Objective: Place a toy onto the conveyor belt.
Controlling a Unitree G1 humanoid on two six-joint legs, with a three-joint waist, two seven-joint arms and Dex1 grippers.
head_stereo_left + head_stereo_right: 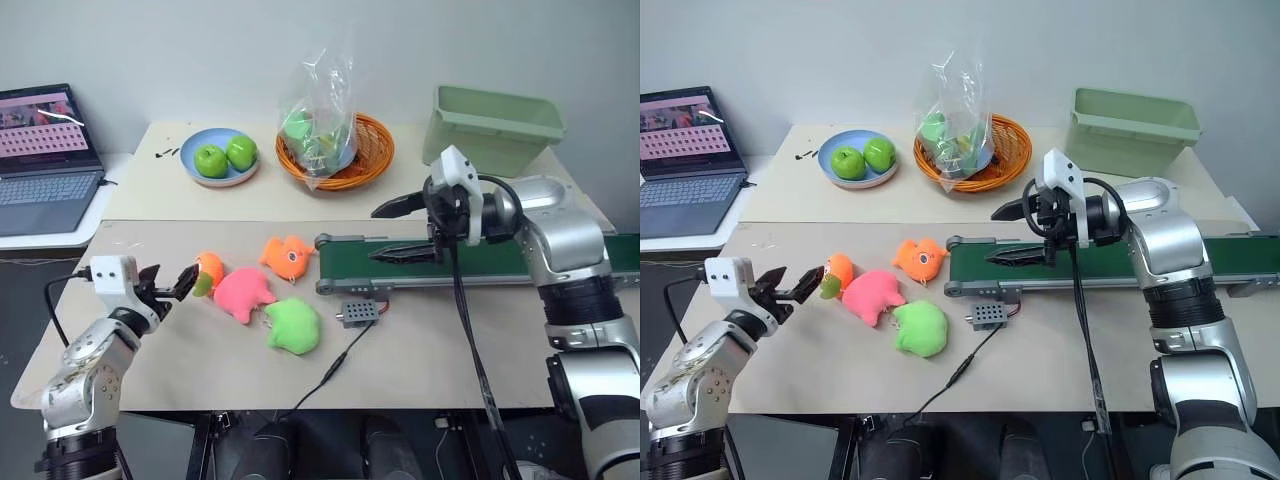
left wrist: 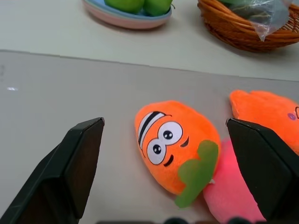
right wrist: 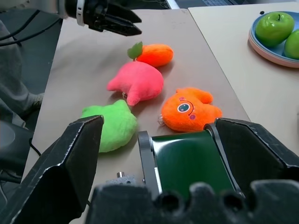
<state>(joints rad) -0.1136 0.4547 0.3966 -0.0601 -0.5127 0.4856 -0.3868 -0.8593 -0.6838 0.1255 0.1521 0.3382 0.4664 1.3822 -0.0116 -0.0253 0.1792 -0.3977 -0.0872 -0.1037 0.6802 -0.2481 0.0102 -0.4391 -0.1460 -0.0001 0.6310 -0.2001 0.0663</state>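
My left gripper (image 1: 168,284) sits spread wide just short of the toy (image 2: 175,148), which lies on the desk (image 1: 420,360) against the pink plush (image 1: 243,293). I should straddle only the orange body. Right gripper (image 1: 405,230) hovers apart over the conveyor belt (image 1: 500,262).

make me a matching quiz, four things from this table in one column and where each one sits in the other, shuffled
Things:
1. toy
2. green apples
3. left gripper
4. right gripper

Places:
A. on the blue plate
B. open, above the end of the conveyor belt
C. lying beside the pink plush
D. open, close to the toy

Pairs: 1-C, 2-A, 3-D, 4-B
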